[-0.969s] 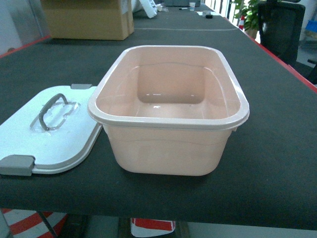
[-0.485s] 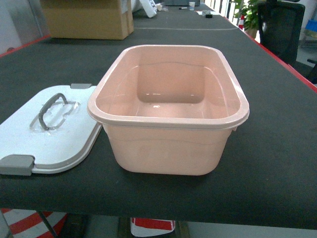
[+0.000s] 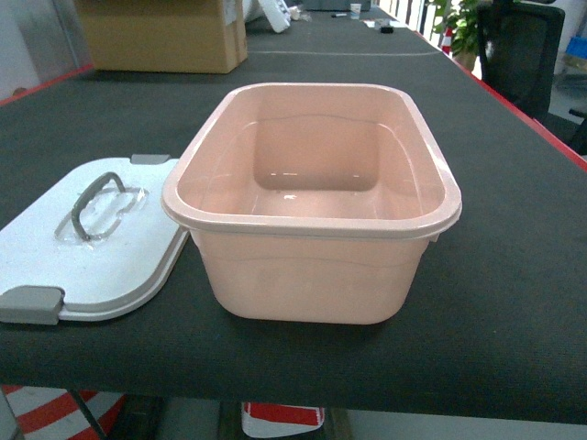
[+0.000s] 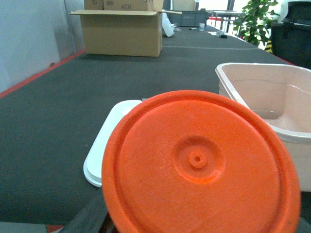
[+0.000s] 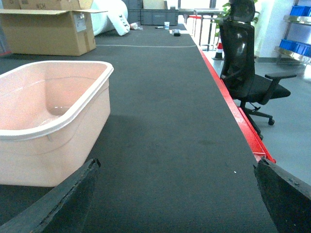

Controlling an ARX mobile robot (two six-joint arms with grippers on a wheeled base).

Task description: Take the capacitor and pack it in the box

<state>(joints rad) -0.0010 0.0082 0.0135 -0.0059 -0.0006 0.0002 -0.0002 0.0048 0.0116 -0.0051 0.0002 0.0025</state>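
A: Nothing has moved. Where's the box (image 3: 312, 206)?
B: On the table (image 3: 514, 275), open, beside its lid (image 3: 87, 243).
A: And the arms?
B: Both low. Right gripper (image 5: 175, 204) is spread wide. Left gripper grips an orange disc (image 4: 199, 167).

Little of the robot shows. In the right wrist view, the right end effector (image 5: 175, 204) appears as two dark, matte black fingers (image 5: 63, 201) at the bottom corners, flat-faced with roughened, slightly worn edges. In the left wrist view only a dark sliver of the left end effector (image 4: 87, 218) shows, bottom left.
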